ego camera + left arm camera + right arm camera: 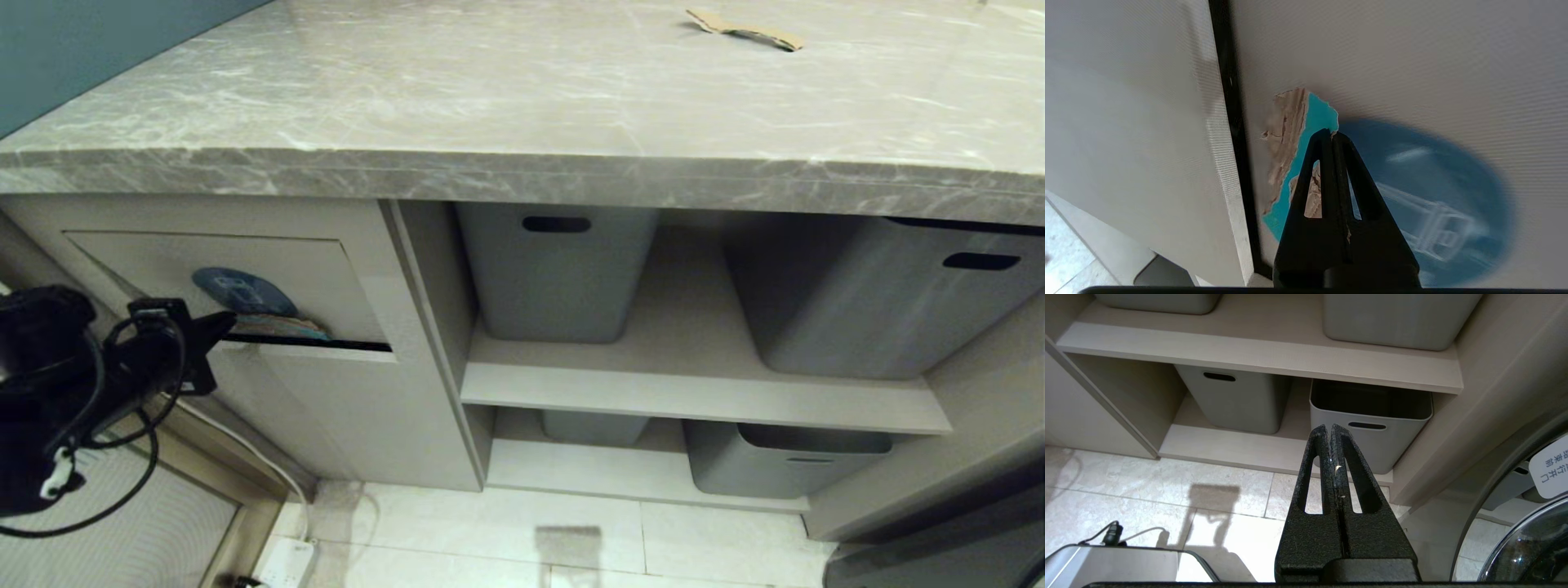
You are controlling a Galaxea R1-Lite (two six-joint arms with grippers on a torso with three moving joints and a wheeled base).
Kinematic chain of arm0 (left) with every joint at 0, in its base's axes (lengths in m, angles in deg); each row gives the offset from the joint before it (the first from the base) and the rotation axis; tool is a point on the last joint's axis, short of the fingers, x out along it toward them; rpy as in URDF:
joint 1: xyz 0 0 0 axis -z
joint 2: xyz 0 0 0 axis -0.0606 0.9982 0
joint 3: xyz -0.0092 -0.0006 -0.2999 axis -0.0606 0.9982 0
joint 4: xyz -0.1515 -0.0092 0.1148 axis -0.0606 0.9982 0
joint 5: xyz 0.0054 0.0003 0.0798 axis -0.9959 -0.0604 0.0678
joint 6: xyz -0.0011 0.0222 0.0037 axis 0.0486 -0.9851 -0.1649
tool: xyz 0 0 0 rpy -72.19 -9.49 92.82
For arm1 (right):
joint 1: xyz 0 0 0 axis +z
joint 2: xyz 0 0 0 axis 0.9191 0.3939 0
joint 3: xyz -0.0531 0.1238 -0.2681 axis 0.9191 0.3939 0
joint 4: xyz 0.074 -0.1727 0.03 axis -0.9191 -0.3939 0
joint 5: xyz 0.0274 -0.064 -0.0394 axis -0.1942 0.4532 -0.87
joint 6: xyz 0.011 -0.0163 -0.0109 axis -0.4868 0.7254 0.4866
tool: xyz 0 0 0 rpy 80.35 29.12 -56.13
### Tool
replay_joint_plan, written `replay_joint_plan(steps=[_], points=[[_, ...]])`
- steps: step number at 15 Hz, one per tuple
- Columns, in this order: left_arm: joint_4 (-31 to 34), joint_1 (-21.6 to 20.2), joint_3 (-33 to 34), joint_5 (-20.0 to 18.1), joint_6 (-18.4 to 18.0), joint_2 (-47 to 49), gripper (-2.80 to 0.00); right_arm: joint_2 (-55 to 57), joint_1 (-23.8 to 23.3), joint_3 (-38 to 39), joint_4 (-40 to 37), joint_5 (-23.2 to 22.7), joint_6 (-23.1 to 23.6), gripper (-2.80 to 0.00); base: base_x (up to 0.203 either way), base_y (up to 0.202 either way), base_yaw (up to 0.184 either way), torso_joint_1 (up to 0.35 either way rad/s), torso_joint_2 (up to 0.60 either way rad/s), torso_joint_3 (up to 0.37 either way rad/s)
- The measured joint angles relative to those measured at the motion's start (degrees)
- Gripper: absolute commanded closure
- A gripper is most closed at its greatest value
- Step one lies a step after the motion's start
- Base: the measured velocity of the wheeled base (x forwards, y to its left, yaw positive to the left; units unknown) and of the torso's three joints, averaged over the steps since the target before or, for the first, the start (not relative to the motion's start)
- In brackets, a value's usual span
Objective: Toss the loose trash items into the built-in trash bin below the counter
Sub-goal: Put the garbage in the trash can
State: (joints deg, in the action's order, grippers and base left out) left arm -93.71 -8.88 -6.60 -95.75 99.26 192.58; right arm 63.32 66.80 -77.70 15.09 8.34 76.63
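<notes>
- Left wrist view: your left tool (1331, 134) pinches a teal-backed cardboard scrap (1290, 134) against the bin flap (1412, 61), beside its slot.
- Right tool (1329, 430) closed, empty, above the floor.
- Another scrap (747, 28) lies on the counter (490, 98).

Soft indoor light; blue sticker (1425, 200) blurred close-up.

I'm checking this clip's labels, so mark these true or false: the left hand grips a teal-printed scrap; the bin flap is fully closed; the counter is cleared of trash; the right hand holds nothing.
1. The left hand grips a teal-printed cardboard scrap. True.
2. The trash bin flap is fully closed. False: a dark gap shows along its lower edge.
3. The counter is cleared of trash. False: a brown cardboard piece lies there.
4. The right hand holds nothing. True.
</notes>
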Motion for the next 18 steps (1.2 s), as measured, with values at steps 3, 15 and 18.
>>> replay_joint_plan(steps=[3, 15, 18], points=[[-0.07, 2.49, -3.67, 2.73, 0.36, 2.81, 0.0, 0.0, 0.0, 0.0, 0.0, -0.02, -0.03, 0.0, 0.0, 0.0, 0.0, 0.0, 0.0, 0.0], [0.06, 6.22, -12.0, 7.14, 1.85, 7.27, -2.8, 0.0, 0.0, 0.0, -0.01, 0.0, -0.04, 0.0, 0.0, 0.0, 0.0, 0.0, 0.0, 0.0], [-0.01, 6.38, -12.09, 7.49, 1.9, 7.49, -2.8, 0.0, 0.0, 0.0, -0.01, -0.05, -0.04, 0.0, 0.0, 0.0, 0.0, 0.0, 0.0, 0.0]])
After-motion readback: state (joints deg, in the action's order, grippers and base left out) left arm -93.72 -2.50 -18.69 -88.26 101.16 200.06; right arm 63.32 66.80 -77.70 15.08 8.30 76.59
